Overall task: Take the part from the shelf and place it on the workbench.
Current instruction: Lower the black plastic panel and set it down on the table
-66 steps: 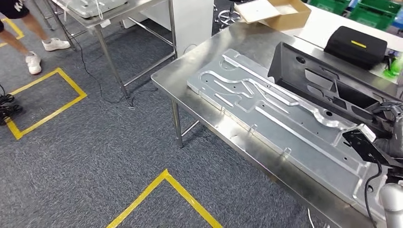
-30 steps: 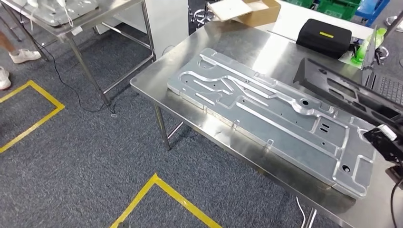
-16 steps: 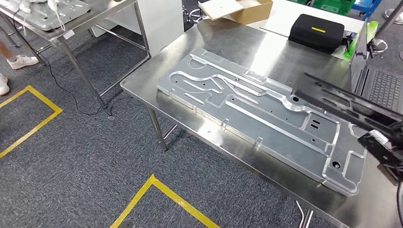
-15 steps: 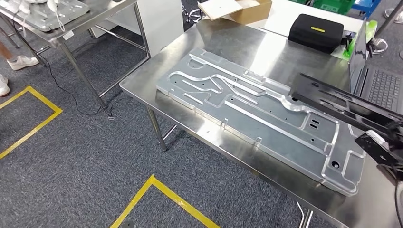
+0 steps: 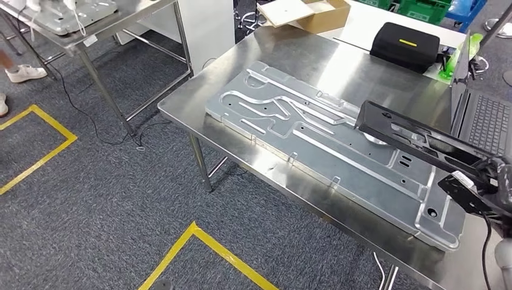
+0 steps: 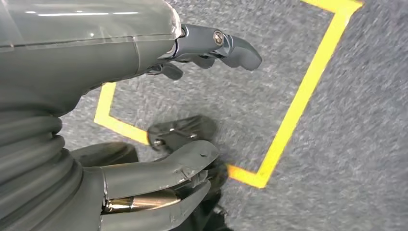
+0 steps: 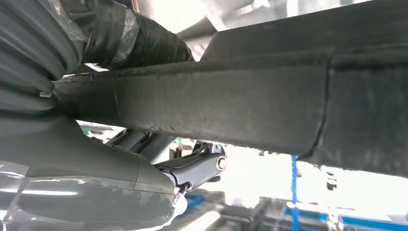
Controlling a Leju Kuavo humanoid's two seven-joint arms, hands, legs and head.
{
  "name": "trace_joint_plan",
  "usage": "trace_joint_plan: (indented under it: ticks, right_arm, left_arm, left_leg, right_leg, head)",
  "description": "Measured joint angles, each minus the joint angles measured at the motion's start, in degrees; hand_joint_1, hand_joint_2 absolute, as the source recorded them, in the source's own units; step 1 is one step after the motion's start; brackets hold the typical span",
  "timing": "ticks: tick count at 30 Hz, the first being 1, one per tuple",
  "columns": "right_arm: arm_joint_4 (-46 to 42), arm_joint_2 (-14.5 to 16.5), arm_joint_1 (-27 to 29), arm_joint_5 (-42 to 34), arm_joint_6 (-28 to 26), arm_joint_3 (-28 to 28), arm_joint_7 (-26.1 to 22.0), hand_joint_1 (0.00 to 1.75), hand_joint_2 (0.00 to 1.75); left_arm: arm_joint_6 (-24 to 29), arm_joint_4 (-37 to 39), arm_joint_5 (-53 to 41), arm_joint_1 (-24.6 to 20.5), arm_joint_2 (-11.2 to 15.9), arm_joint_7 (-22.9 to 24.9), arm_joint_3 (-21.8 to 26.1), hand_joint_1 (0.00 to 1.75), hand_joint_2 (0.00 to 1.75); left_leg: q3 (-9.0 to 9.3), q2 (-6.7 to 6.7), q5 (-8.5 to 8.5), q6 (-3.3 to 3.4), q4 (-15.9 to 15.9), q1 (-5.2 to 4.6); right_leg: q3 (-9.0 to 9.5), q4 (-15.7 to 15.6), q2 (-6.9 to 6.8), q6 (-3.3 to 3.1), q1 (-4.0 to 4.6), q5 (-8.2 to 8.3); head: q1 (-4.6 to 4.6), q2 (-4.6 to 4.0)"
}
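Note:
A long black moulded part hangs just above the steel workbench, over the right half of a large aluminium plate lying there. My right hand grips the part's near end at the picture's right edge. In the right wrist view the black part crosses close in front, with my right hand wrapped under it. My left hand hangs over grey carpet with its fingers apart and nothing in it.
On the bench's far side lie a laptop, a black case and a cardboard box. A second steel table stands at the upper left. Yellow tape marks the carpet. A person's shoe shows far left.
The camera has turned, shifting the whole scene. The black part in my right hand has come lower and further out over the aluminium plate.

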Motion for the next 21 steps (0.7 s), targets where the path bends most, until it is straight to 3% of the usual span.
trace_joint_plan:
  ticks: [2, 3, 4, 7, 9, 12, 14, 15, 17, 18, 19, 21]
  right_arm:
    - [0.0, -0.5, -0.5, -0.2, 0.9, 0.0, 0.1, 1.75, 0.0]
    - [0.1, -0.7, -0.8, -0.2, 1.3, 0.0, 0.1, 1.75, 0.0]
    - [0.3, -0.9, -1.0, -0.3, 1.6, 0.0, 0.1, 1.75, 0.0]
    - [0.5, -1.6, -2.0, -0.4, 1.8, 0.0, 0.2, 1.75, 0.0]
    - [0.6, -2.0, -2.4, -0.5, 1.8, 0.0, 0.2, 1.75, 0.0]
    - [0.5, -2.2, -2.1, -1.0, 1.5, 0.1, 0.4, 1.75, 0.0]
    - [0.2, -2.3, -1.7, -1.3, 1.3, 0.0, 0.5, 1.75, 0.0]
    - [0.1, -2.3, -1.5, -1.3, 1.1, 0.0, 0.5, 1.75, 0.0]
    - [0.0, -2.3, -1.1, -1.4, 0.9, 0.0, 0.5, 0.87, 0.0]
    - [-0.1, -2.3, -0.9, -1.4, 0.9, 0.0, 0.5, 0.44, 0.0]
    - [-0.1, -2.2, -0.7, -1.4, 0.9, 0.0, 0.5, 0.0, 0.0]
    - [-0.1, -2.2, -0.6, -1.4, 0.9, 0.0, 0.5, 0.0, 0.0]
  left_arm:
    - [-0.3, 0.0, -0.2, -0.1, 0.0, -0.1, -0.3, 0.0, 1.75]
    - [-0.7, 0.0, -0.2, -0.1, 0.0, -0.1, -0.4, 0.0, 1.75]
    - [-0.9, 0.0, -0.3, -0.1, 0.0, -0.2, -0.5, 0.0, 1.75]
    - [-1.3, 0.1, -0.3, -0.1, -0.1, -0.6, -0.7, 0.0, 1.75]
    - [-1.3, 0.1, -0.3, -0.1, -0.2, -0.8, -0.8, 0.0, 1.75]
    - [-1.0, 0.1, 0.1, -0.1, -0.2, -1.1, -0.9, 0.0, 1.75]
    - [-0.8, 0.1, 0.3, -0.1, -0.2, -1.1, -0.9, 0.0, 1.75]
    - [-0.7, 0.1, 0.3, -0.1, -0.2, -1.1, -0.9, 0.0, 1.75]
    - [-0.7, 0.1, 0.4, 0.0, -0.2, -1.1, -0.9, 0.0, 1.75]
    - [-0.8, 0.1, 0.4, 0.0, -0.2, -1.0, -0.9, 0.0, 1.75]
    - [-0.8, 0.1, 0.5, 0.1, -0.2, -0.7, -0.9, 0.0, 1.75]
    - [-0.9, 0.1, 0.5, 0.1, -0.2, 0.4, -0.9, 0.0, 1.75]
  left_leg:
    - [0.01, 0.04, 0.02, 0.13, 0.0, 0.0]
    - [0.01, 0.06, -0.02, 0.1, 0.1, 0.0]
    - [0.0, 0.07, -0.07, 0.04, 0.1, 0.02]
    - [-0.07, 0.05, -0.47, -0.51, 0.7, 0.09]
    - [-0.28, -0.01, -0.71, -1.1, 1.1, 0.01]
    - [-0.42, -0.03, -0.89, -1.95, 1.3, 0.11]
    - [-1.45, -0.05, -2.72, -2.44, 3.8, 0.2]
    - [-2.7, -0.06, -4.4, -2.6, 6.6, 0.24]
    - [-6.13, -0.08, -7.74, -2.69, 14.0, 0.26]
    - [-7.4, -0.08, -8.39, -2.67, 16.6, 0.27]
    - [-7.77, -0.08, -7.97, -2.59, 17.3, 0.26]
    - [-5.47, -0.11, -4.59, -2.2, 12.4, 0.24]
  right_leg:
    - [-3.22, 6.6, 0.0, 0.46, -0.11, -2.9]
    - [-4.18, 8.5, -0.03, 0.68, -0.26, -3.17]
    - [-4.2, 8.5, -0.08, 0.86, -0.44, -2.44]
    - [0.39, -0.8, -0.3, 1.09, -0.75, 2.48]
    - [2.37, -4.9, -0.27, 0.57, -0.43, 3.52]
    - [2.41, -5.5, -0.17, -0.64, -0.12, 3.5]
    - [2.49, -5.7, -0.21, -1.47, -0.25, 3.66]
    - [2.52, -5.8, -0.23, -1.8, -0.26, 3.69]
    - [2.48, -5.8, -0.22, -2.15, -0.04, 3.66]
    - [2.48, -5.7, -0.2, -2.19, 0.06, 3.64]
    - [2.47, -5.7, -0.16, -2.21, 0.15, 3.62]
    - [2.53, -5.6, -0.03, -2.19, 0.23, 3.59]
  head:
    - [-0.01, 0.0]
    - [-0.01, 0.0]
    - [-0.02, 0.0]
    - [0.0, 0.0]
    - [-0.03, 0.0]
    - [-0.04, 0.0]
    - [-0.05, 0.0]
    - [-0.06, 0.0]
    - [-0.08, 0.0]
    - [-0.08, 0.0]
    - [-0.08, 0.0]
    - [-0.08, 0.0]
